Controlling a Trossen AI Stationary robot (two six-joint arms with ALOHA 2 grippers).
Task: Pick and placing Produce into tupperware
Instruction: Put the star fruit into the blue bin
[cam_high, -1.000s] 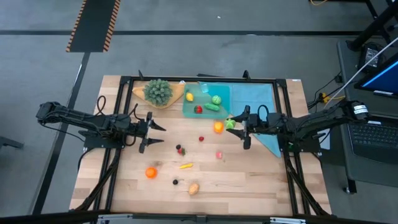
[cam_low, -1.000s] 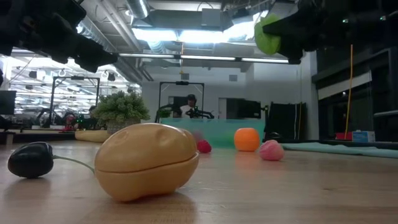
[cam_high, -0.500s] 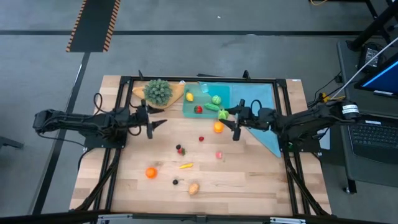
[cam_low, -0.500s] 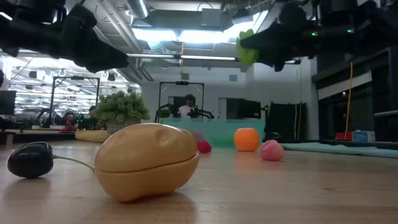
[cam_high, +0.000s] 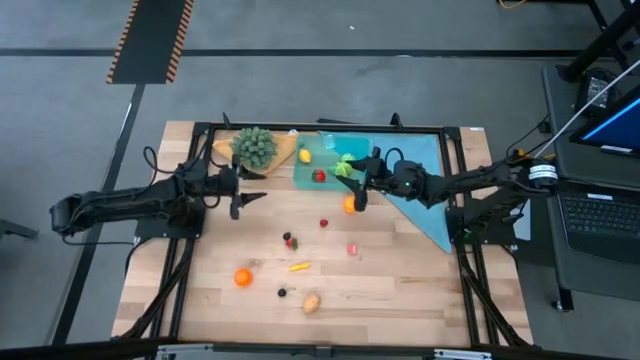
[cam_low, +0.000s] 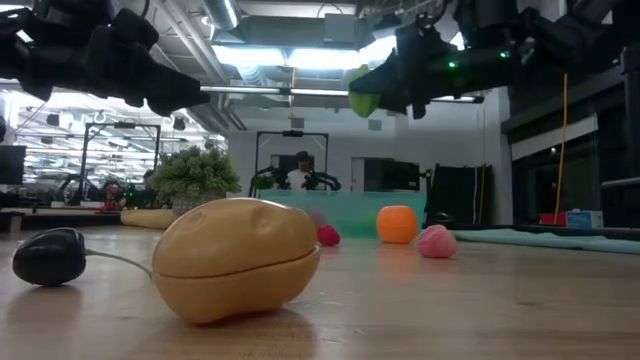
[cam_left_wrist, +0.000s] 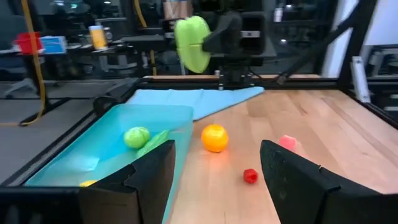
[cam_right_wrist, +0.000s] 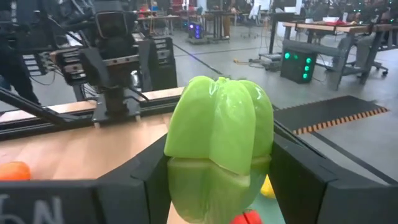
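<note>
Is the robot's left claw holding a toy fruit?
No, the left gripper is open with nothing between its fingers; the green pepper is in the right gripper.

R arm stretched in from the right edge, held well above the table, its gripper (cam_high: 352, 180) clamped on a green piece. L arm reached in from the left, raised too, its gripper (cam_high: 249, 194) w/ fingers apart, holding nothing.
</note>
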